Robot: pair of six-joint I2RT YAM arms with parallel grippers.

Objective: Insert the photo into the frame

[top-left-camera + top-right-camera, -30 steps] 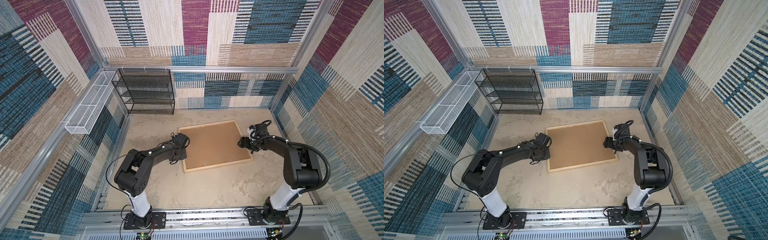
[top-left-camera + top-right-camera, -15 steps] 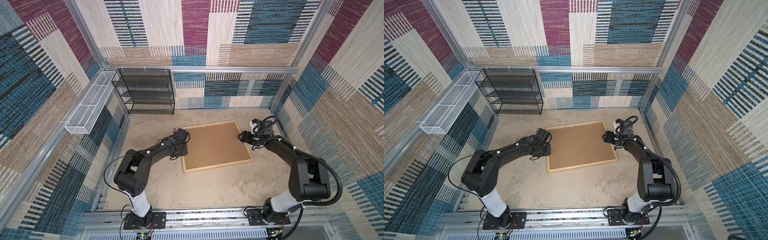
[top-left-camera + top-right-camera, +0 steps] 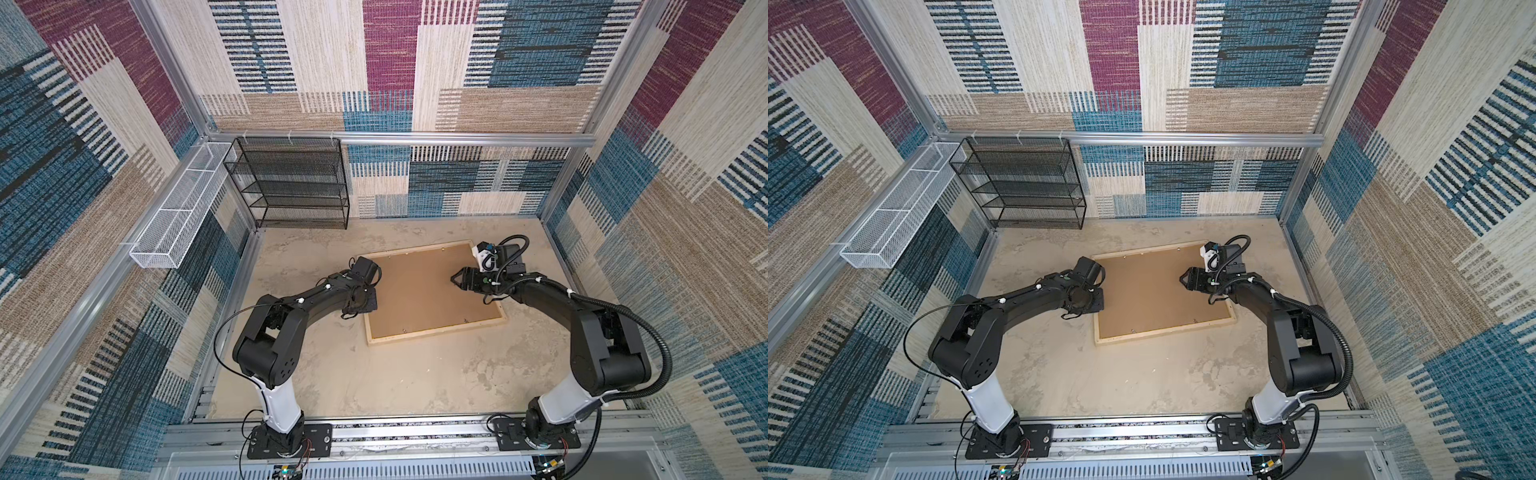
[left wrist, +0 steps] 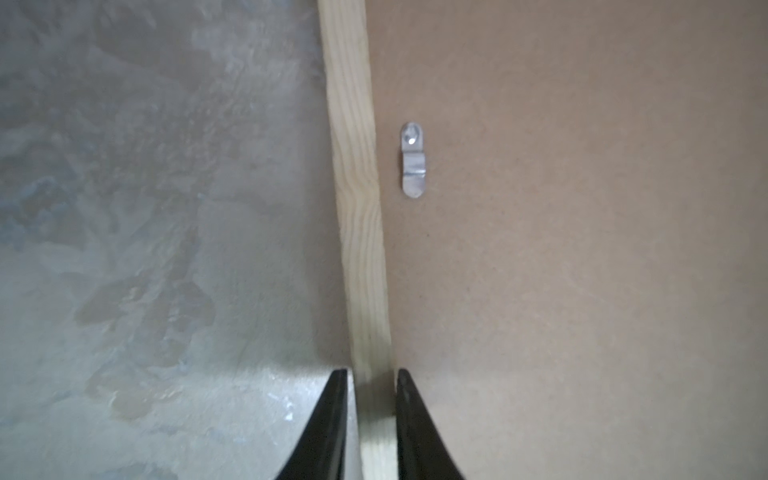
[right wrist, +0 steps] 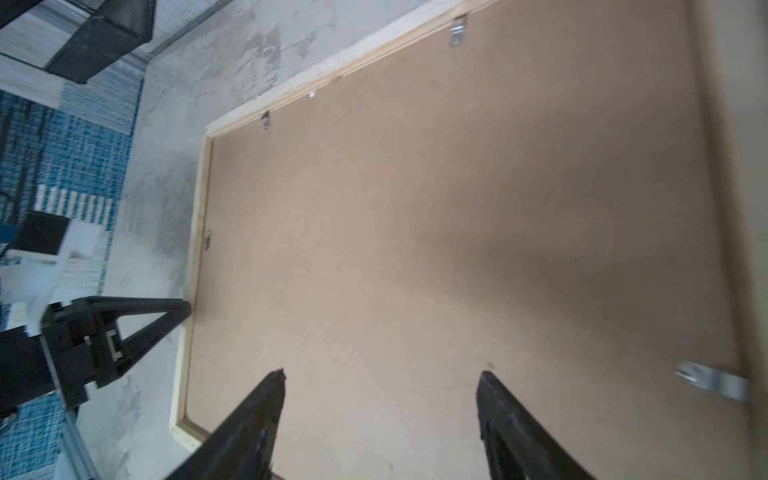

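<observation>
Straddling the frame (image 4: 358, 216) rail on the bench (image 4: 124, 208), my left jaws sit close; whether pinching, I cannot tell. Right jaws hang open above the fitted backing board (image 5: 415, 228). I see no photo: perhaps inside already, perhaps not.

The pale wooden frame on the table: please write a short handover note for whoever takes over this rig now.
Left gripper: jaws straddle a side rail of the large pale wooden picture frame; firm grip unclear.
Right gripper: jaws open, empty, above the plain brown backing board.
Frame lies back side up on the table, board inside it.
Photo: not in view; whether it is under the board cannot be told.
To do: check that, then fasten the board.
</observation>
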